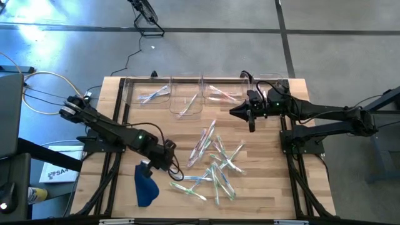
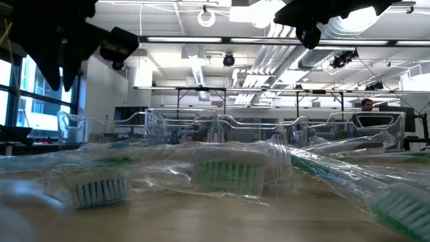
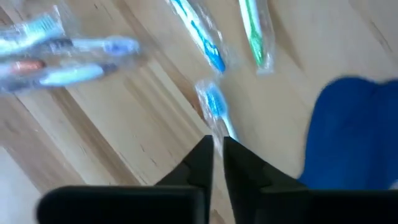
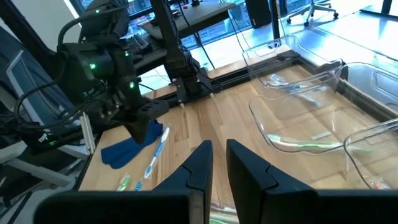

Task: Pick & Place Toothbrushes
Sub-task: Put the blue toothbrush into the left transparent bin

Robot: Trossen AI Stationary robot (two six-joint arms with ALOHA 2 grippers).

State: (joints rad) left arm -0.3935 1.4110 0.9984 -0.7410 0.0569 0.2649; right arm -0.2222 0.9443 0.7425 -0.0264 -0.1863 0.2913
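Beside left arm, white label [image 1: 55, 173], unreadable

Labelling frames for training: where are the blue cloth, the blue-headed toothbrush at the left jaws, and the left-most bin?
blue cloth [image 1: 145, 187]: high view, its middle.
blue-headed toothbrush [image 3: 214, 104]: left wrist view, bristle head.
left-most bin [image 1: 128, 95]: high view, left wall.

This looks like a robotics lab in a large open industrial hall. A wooden table [image 1: 262, 194] stands on a grey concrete floor [image 1: 206, 53]. Behind it run bare ceiling pipes [image 2: 222, 44], strip lights [image 2: 201, 39], rows of workbenches [image 2: 269, 107] and big windows [image 2: 27, 101]; a person [image 2: 367, 105] sits at a far desk.
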